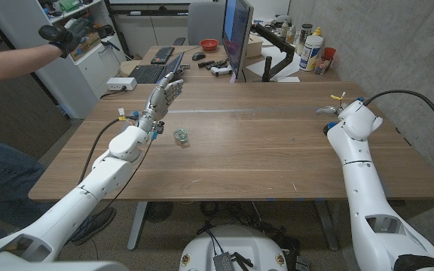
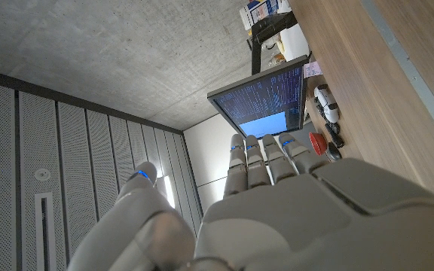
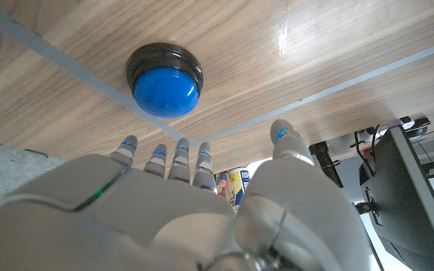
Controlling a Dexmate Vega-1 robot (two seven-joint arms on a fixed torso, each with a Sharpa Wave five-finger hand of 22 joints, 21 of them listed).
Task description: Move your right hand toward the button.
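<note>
Button (image 3: 164,80), blue dome in a black ring, on the wooden desk (image 1: 262,143); in the right wrist view it sits just beyond the fingertips (image 3: 181,143) of the right hand (image 3: 179,203), not touched by them. A pale seam line in the desk surface passes beside the button. Right hand: fingers extended side by side, thumb set apart, nothing held. In the head view the right arm (image 1: 360,173) comes in from the lower right corner and ends near the desk's right far edge, where the white wrist hides most of the hand and the button cannot be made out.

Left hand (image 1: 164,94), raised above the desk's left far part: fingers straight and close together, pointing away from the robot, nothing in its grasp. In the left wrist view the same hand (image 2: 277,203) shows its palm, fingertips toward a monitor (image 2: 266,102) with lines of text on a blue screen.

Small clear object (image 1: 181,136) on the desk, just beside the left forearm; its kind cannot be told.

Behind the desk: monitor (image 1: 238,34) on a second desk, keyboard (image 1: 148,73), red bowl (image 1: 209,44), bottles (image 1: 313,50). At the upper left edge of the head view, a person's outstretched arm with a dark glove (image 1: 65,35).
</note>
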